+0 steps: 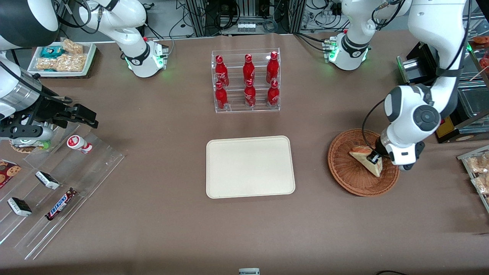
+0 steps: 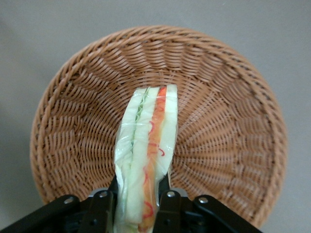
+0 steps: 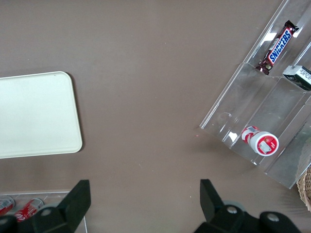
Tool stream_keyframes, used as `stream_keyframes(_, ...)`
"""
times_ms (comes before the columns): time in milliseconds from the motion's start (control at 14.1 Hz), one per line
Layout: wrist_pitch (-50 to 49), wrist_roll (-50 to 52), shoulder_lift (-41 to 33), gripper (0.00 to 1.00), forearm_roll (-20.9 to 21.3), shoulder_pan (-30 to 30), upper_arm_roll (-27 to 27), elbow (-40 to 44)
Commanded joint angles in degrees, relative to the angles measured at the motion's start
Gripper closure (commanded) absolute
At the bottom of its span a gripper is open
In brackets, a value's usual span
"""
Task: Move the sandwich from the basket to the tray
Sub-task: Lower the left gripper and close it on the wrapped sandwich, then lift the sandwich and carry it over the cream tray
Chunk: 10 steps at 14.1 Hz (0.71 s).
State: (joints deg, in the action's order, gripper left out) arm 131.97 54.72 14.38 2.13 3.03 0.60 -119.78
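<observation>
The sandwich [image 1: 366, 158] is a pale wrapped wedge with green and red-orange layers on its cut edge [image 2: 146, 155]. It sits over the round reddish-brown wicker basket [image 1: 344, 168], whose woven floor [image 2: 228, 136] surrounds it in the left wrist view. My left gripper [image 1: 376, 157] is over the basket, and its two black fingers [image 2: 99, 208] press the wedge from both sides, so it is shut on the sandwich. The cream rectangular tray [image 1: 250, 167] lies flat at the table's middle, toward the parked arm from the basket, with nothing on it [image 3: 36, 114].
A clear rack of red bottles [image 1: 246, 81] stands farther from the front camera than the tray. Clear stepped racks with candy bars [image 1: 61, 203] and a small cup [image 1: 79, 144] lie toward the parked arm's end. Snack bags [image 1: 479, 168] sit at the working arm's end.
</observation>
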Motion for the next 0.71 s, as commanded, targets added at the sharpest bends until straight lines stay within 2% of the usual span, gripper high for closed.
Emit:
stream_keyframes(0, -7.9, -0.5, 1.0, 1.0, -0.1, 2.7, 1.0, 8.4)
stream_keyframes(212, -8.5, -1.6, 4.0, 0.99, -0.2, 9.9, 1.1, 13.9)
stream_keyframes(566, -8.5, -1.5, 17.0, 0.97, 0.8, 23.9, 0.8, 28.9)
stream_keyframes(636, -8.3, -1.1, 18.8, 0.97, 2.2, 26.5, 0.7, 31.0)
